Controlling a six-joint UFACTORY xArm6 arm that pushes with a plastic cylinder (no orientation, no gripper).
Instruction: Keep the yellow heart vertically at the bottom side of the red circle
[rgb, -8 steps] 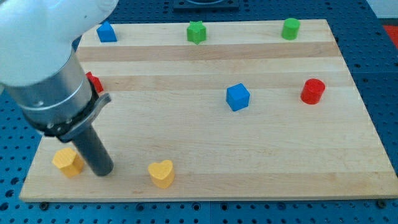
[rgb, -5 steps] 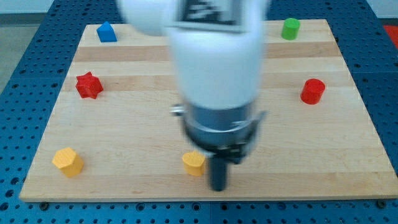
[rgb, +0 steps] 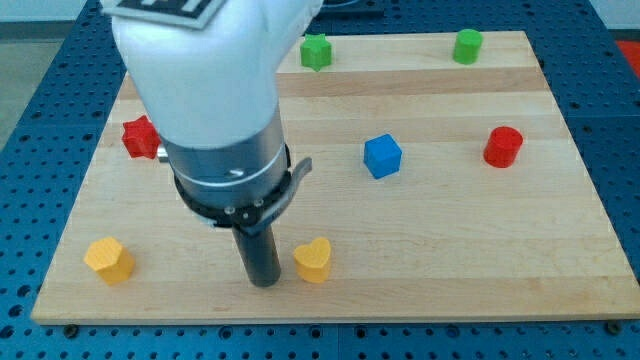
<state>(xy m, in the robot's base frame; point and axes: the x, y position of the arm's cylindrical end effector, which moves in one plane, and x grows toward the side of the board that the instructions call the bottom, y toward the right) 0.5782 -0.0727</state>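
Now: my tip (rgb: 263, 283) just left of yellow heart (rgb: 313, 261) | no jaws; a rod | heart light, rigid; push its left flank toward red circle (rgb: 503, 146)

The small yellow heart-shaped block (rgb: 313, 260) lies flat near the bottom edge of the wooden board, about midway along it, lobes toward the view's top. The short red cylinder, the red circle block (rgb: 503, 146), stands upright near the right edge, well apart, up and right.
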